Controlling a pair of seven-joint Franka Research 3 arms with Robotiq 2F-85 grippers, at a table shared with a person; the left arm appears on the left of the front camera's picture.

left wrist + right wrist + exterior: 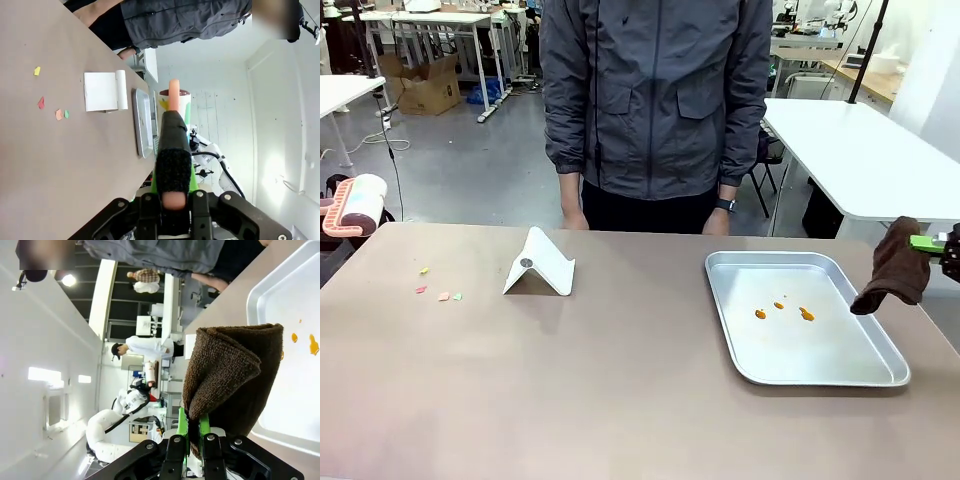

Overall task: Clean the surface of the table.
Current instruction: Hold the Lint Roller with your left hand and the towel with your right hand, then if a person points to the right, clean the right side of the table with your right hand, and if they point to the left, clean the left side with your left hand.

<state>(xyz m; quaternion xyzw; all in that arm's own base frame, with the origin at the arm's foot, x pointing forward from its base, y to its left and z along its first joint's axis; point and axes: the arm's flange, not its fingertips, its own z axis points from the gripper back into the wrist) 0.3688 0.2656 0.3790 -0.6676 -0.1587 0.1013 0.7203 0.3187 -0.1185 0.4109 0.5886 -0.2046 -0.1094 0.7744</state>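
Observation:
The taupe-brown table (pixel 620 400) carries a few small paper scraps (pixel 438 290) near its left side; the left wrist view shows the scraps (pixel 50 102) too. At the left edge my left gripper (pixel 172 150) is shut on the pink handle of a lint roller (pixel 352 203), held off the table. My right gripper (pixel 938 243), at the far right, is shut on a brown cloth (pixel 894 268) that hangs over the right rim of the metal tray (pixel 840 372). In the right wrist view the cloth (pixel 230 370) rises from my green pads (pixel 183 426).
A few orange smears (pixel 782 309) lie in the tray. A white folded card (pixel 540 266) stands left of centre. A person in a grey jacket (pixel 655 90) stands at the far edge, hands by the table. A white table (pixel 860 150) is behind at right.

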